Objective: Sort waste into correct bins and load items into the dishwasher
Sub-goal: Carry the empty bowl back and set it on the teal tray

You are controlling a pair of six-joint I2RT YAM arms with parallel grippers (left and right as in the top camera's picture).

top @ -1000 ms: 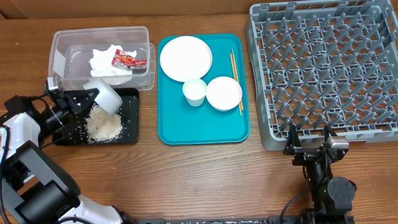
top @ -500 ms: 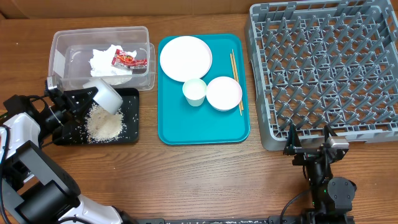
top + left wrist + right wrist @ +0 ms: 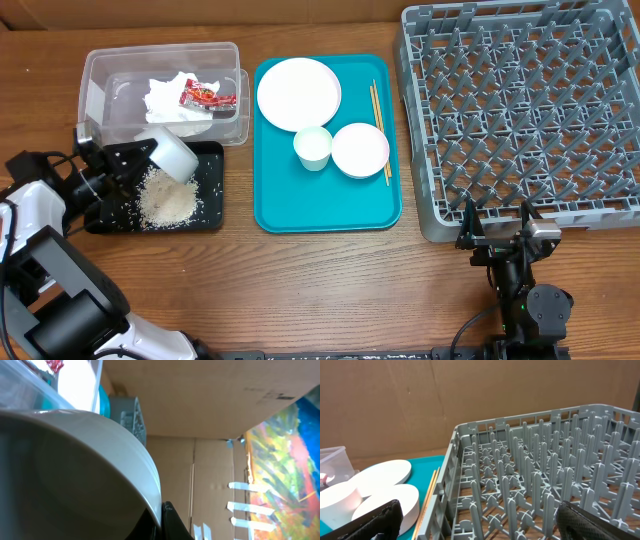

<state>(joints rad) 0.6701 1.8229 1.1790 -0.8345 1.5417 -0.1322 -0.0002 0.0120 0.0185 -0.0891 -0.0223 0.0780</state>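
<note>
While wrapper (image 3: 205, 97) and napkin (image 3: 163, 101) are lying in the upper-left tub (image 3: 100, 68), the left hand (image 3: 140, 160) is clamping a tilted bowl (image 3: 175, 157) over rice (image 3: 167, 201); the right hand (image 3: 497, 222) is waiting open, empty, rack (image 3: 520, 110) unloaded

Grey plastic rack (image 3: 520, 110), wood-grain table (image 3: 330, 290) (glossy red wrapper (image 3: 205, 96))

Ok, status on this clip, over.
Left gripper shut on bowl, tipped over black tray, rice piled there. Right gripper open, parked by rack. Nothing in the way.

Black arms, thin cables, white casing on left arm (image 3: 28, 212)
</note>
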